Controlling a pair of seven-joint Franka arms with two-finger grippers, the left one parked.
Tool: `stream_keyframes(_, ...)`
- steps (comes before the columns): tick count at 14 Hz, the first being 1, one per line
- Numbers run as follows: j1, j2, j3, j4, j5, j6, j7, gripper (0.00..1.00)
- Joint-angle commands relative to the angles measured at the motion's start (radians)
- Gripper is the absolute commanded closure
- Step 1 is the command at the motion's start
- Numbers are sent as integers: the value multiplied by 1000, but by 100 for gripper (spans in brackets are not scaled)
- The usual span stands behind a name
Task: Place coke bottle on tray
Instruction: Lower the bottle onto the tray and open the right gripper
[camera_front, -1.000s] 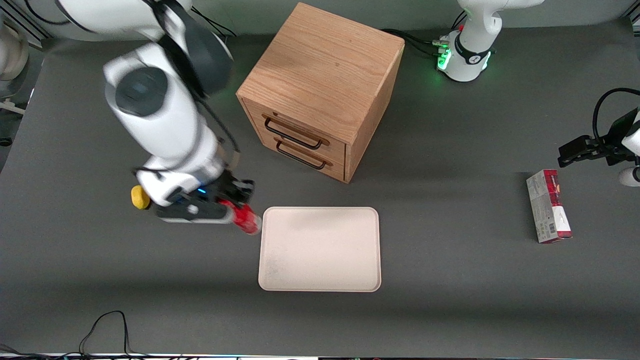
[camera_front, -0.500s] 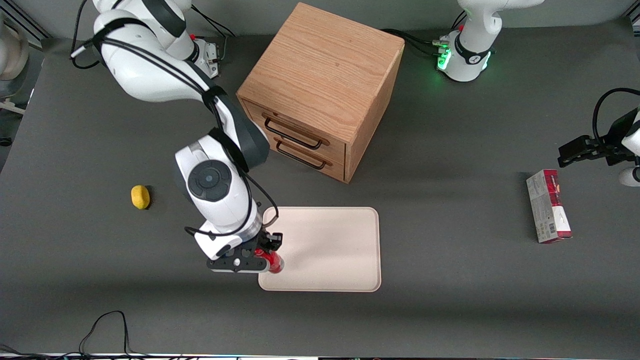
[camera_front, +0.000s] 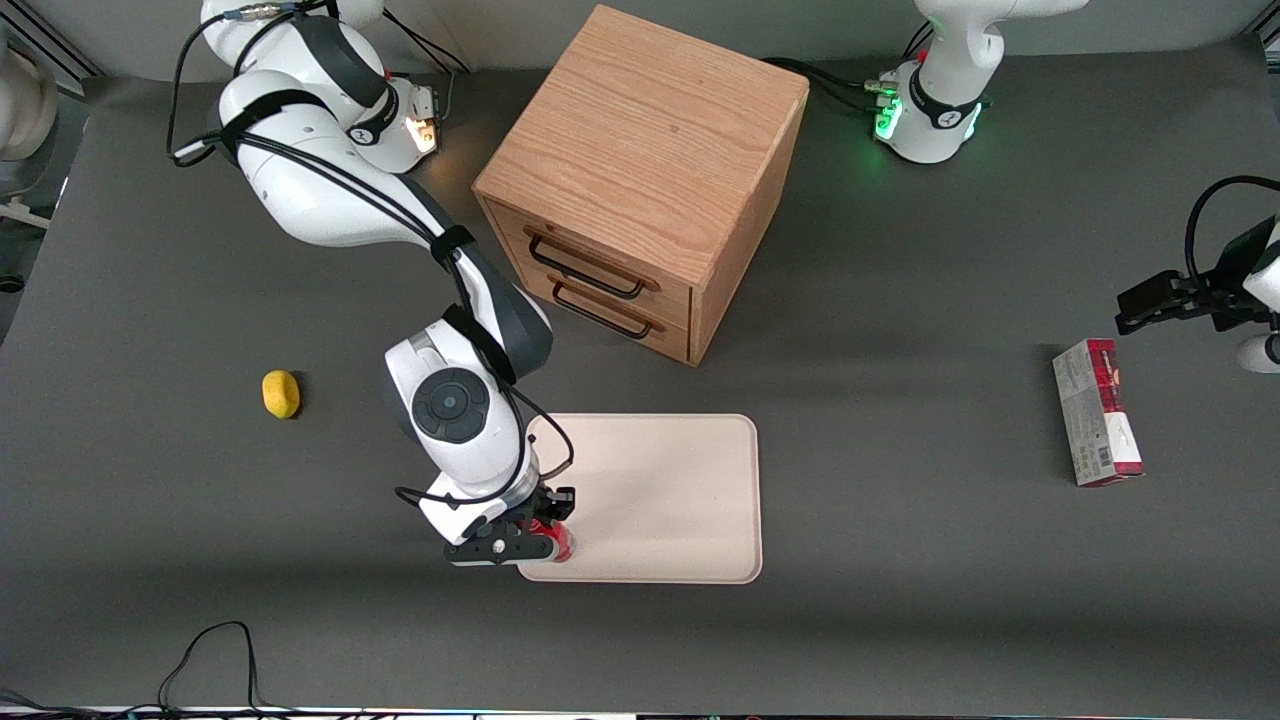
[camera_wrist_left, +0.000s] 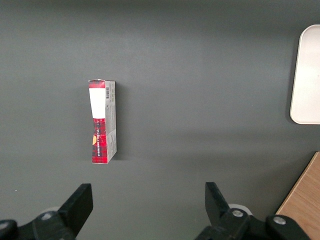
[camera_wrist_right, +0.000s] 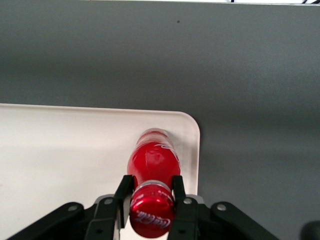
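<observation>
The red coke bottle (camera_wrist_right: 152, 165) with its red cap (camera_wrist_right: 151, 216) stands upright over the tray's (camera_wrist_right: 60, 160) corner nearest the front camera at the working arm's end. My right gripper (camera_wrist_right: 151, 190) is shut on the bottle's neck, one finger on each side. In the front view the gripper (camera_front: 520, 540) sits at the same corner of the cream tray (camera_front: 660, 500), and only a bit of the bottle (camera_front: 556, 540) shows under the wrist. Whether the bottle's base touches the tray cannot be told.
A wooden two-drawer cabinet (camera_front: 645, 180) stands farther from the front camera than the tray. A yellow lemon (camera_front: 281, 393) lies toward the working arm's end. A red-and-grey carton (camera_front: 1096, 412) lies toward the parked arm's end and also shows in the left wrist view (camera_wrist_left: 101, 121).
My right gripper has carried the bottle from beside the tray's farther corner toward the front camera, and now holds it over the tray's nearest corner. The last half second brought a small shift onto the tray.
</observation>
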Motion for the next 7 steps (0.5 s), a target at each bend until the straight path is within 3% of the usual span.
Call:
stream_keyframes(1,5,1,-11,9,-23,29,-4,0)
stream_keyframes(5,8,-57,-33,5,-17,-13,-18,0)
stream_keyframes(7,8,-154,-62,-88,-9,-46,-29,0)
